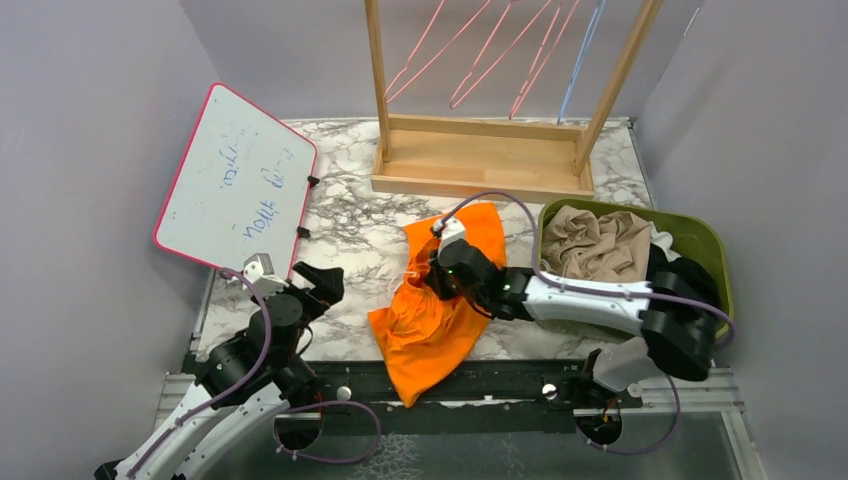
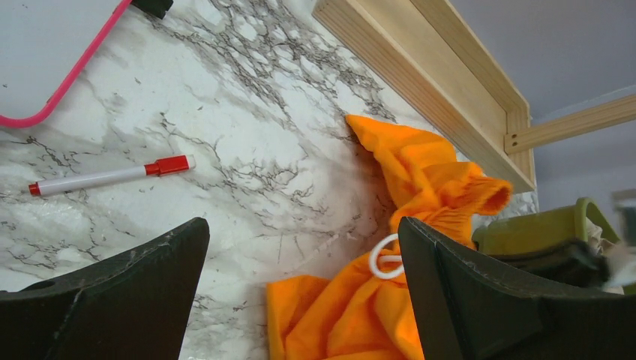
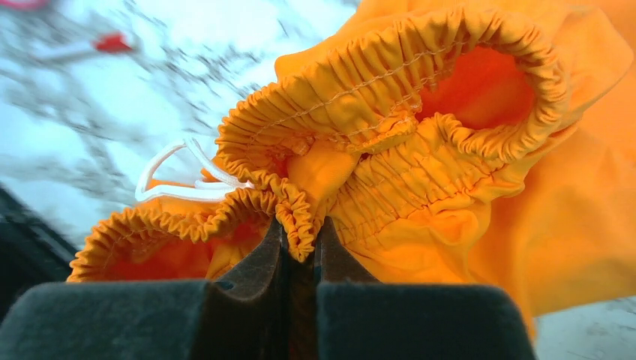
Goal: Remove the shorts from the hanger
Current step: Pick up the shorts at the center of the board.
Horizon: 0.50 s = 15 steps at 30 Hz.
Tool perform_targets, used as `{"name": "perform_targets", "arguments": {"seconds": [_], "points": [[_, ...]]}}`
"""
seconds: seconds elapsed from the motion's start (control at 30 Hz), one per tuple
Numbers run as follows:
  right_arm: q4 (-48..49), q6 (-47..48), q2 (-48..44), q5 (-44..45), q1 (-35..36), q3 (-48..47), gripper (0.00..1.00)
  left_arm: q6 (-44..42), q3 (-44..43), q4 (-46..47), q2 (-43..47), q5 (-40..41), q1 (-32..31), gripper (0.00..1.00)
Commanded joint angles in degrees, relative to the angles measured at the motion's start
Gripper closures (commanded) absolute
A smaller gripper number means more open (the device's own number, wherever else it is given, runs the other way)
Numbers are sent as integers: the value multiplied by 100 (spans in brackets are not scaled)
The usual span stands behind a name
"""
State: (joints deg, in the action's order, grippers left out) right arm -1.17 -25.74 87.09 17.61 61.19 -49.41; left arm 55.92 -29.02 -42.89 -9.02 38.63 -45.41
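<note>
the left arm (image 1: 215, 405) rises from its base at the near left and bends inward at the elbow. the left gripper (image 1: 296, 282) points away from the base, its two dark fingers (image 2: 127, 292) set wide apart with nothing between them. the right arm (image 1: 590, 293) lies low, stretched from its base at the near right toward the middle. the right gripper (image 3: 300, 244) has its jaws pressed nearly together, pinching a fold of the gathered waistband of the orange shorts (image 3: 420, 142).

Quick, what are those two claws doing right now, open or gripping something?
Left gripper: open, holding nothing.
Right gripper: closed, pinching the gathered waistband of the orange shorts.
</note>
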Motion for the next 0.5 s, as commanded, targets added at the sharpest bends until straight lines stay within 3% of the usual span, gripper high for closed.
{"name": "perform_targets", "arguments": {"seconds": [0.0,0.47], "points": [[209,206,-1157,-116,32,213,99,-79,47,101,-224,66,-38,1],[-951,585,-4577,1337,30,252,99,-182,89,195,-392,-13,-41,1]]}}
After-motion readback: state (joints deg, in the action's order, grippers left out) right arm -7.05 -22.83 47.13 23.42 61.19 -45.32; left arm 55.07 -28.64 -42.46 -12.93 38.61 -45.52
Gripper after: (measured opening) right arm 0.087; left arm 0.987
